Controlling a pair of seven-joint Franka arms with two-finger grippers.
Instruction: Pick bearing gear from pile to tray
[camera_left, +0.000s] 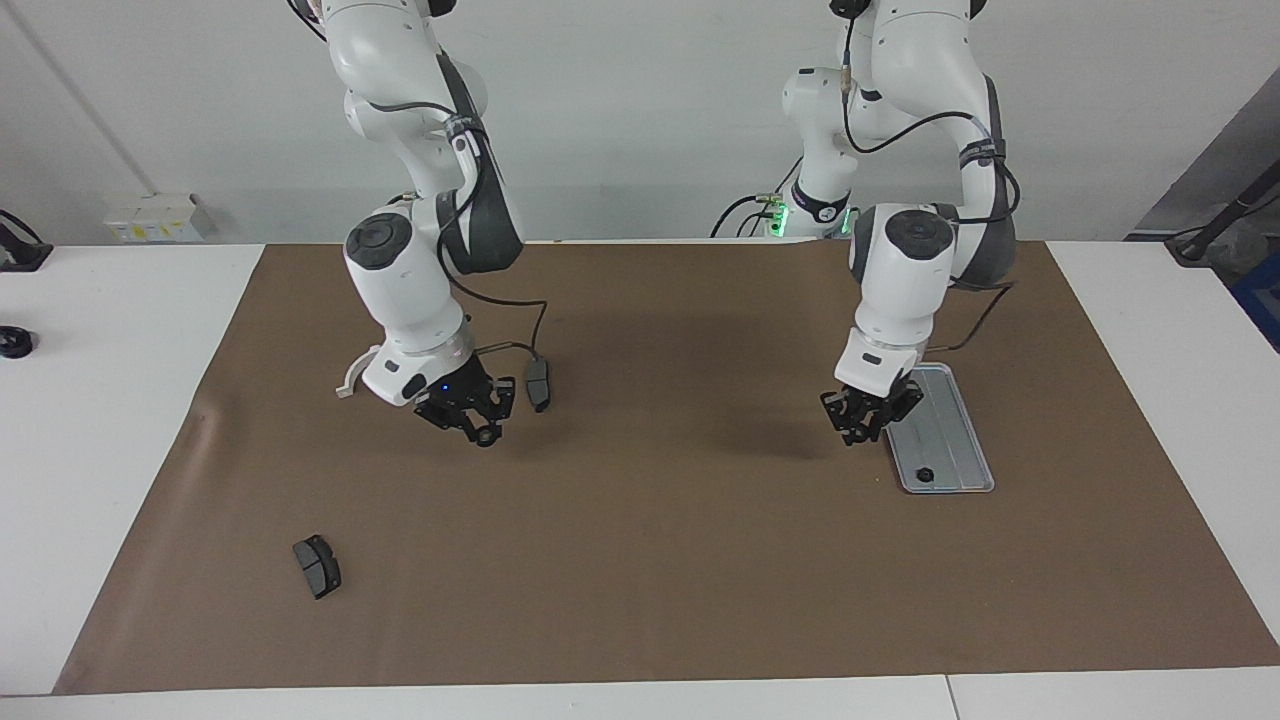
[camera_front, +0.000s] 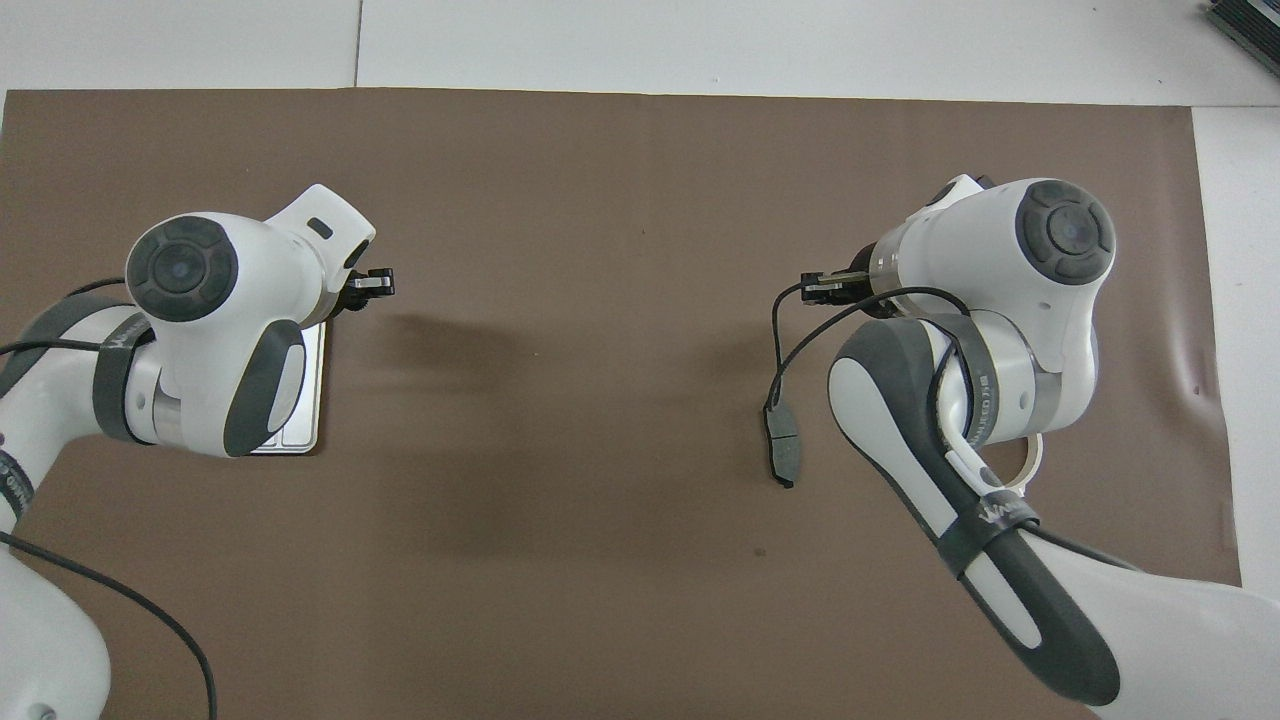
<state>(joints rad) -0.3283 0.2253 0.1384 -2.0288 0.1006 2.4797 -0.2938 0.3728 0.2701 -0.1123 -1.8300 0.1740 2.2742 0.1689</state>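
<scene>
Silver tray (camera_left: 948, 430) already has one black gear (camera_left: 925, 473) at its lower end. Left gripper (camera_left: 868, 425) hovers at its edge, right gripper (camera_left: 470, 418) mid-frame. Honestly can't tell what either's carrying.

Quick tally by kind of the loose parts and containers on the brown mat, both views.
Dark grey brake pads: 2, one beside the right gripper, one farther from the robots.
White half-ring bracket: 1.
Small black gear: 1, in the tray.
Silver tray: 1, by the left gripper.
Total: 5.
</scene>
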